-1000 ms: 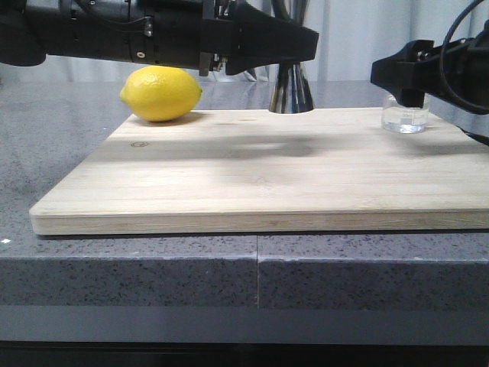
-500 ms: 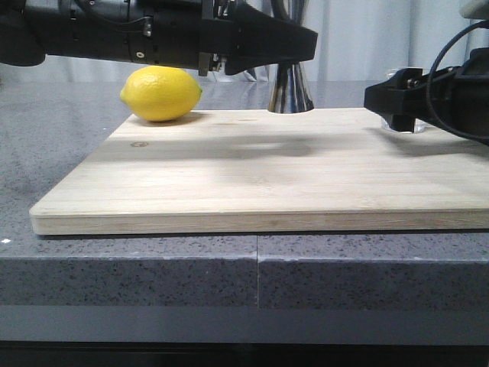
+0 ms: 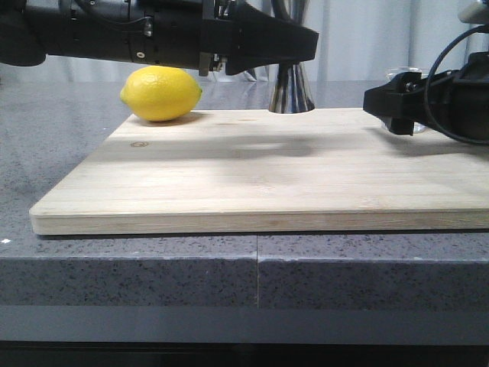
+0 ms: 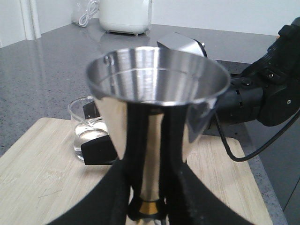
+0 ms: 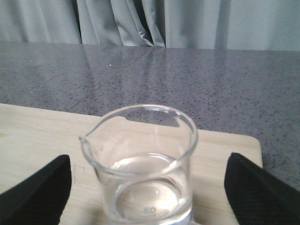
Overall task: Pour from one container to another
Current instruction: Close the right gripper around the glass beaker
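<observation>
Pouring not begun: left gripper [image 4: 149, 206] clamps the jigger [image 4: 157, 108], right gripper [image 5: 147, 187] wide around the standing beaker [image 5: 140, 164] (liquid inside), at the jigger's 3 o'clock in front view.

Left arm: reaches level across the front view; left end effector [image 4: 147, 187] closed on the jigger [image 4: 154, 108] waist.
Right end effector [image 5: 147, 187]: fingers [image 5: 35, 190] spread wide (touching nothing), low and level.

jigger [image 4: 154, 108] upright on board [image 4: 42, 187] | beaker [image 4: 89, 126] behind (clear liquid inside) | black end effector [image 4: 101, 151] open around beaker
</observation>
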